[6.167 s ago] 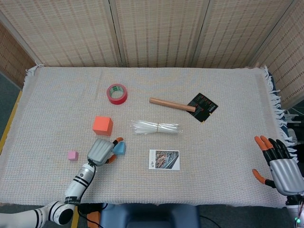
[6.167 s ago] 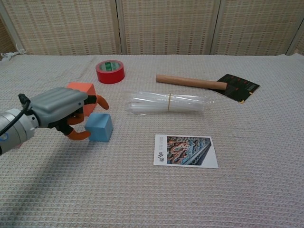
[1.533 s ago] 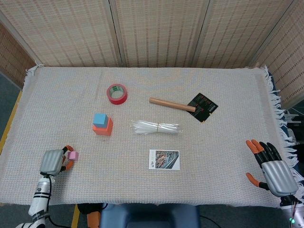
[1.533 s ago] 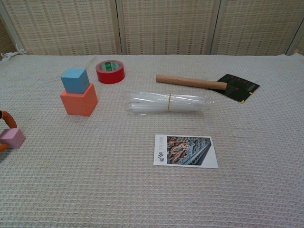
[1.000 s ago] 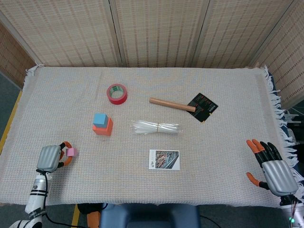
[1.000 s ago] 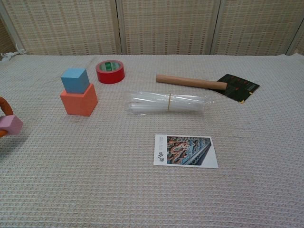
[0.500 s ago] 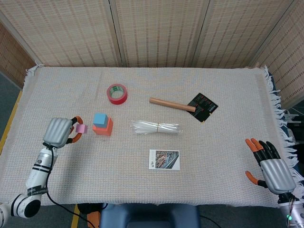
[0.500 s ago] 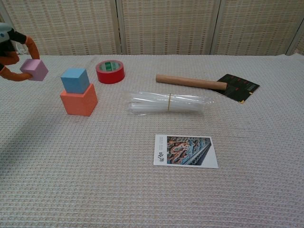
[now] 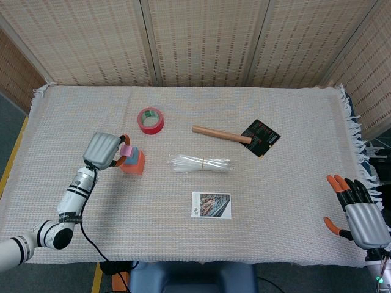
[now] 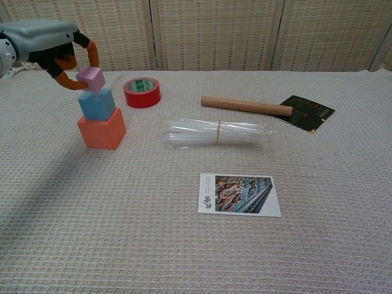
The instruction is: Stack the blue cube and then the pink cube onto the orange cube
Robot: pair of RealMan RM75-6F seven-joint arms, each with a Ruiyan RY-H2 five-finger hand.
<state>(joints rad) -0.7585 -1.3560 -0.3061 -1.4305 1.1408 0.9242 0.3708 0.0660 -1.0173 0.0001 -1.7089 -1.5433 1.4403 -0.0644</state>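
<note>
The orange cube (image 10: 101, 129) (image 9: 137, 163) sits on the cloth at the left, and the blue cube (image 10: 96, 103) (image 9: 129, 160) rests on top of it. My left hand (image 10: 50, 43) (image 9: 104, 150) pinches the small pink cube (image 10: 90, 79) (image 9: 127, 150) between orange fingertips, holding it right over the blue cube, at or just above its top face. My right hand (image 9: 361, 217) lies at the table's near right edge, fingers spread and empty; the chest view does not show it.
A red tape roll (image 10: 142, 92) stands just behind the stack. A clear bundle of plastic strips (image 10: 215, 131) lies to the stack's right, with a wooden dowel (image 10: 246, 105) and a black card (image 10: 308, 111) beyond it. A picture card (image 10: 239, 194) lies near the front.
My left hand picked the pink cube off the cloth at the near left, lifted it, and carried it rightward over the blue cube. The right hand barely shifted.
</note>
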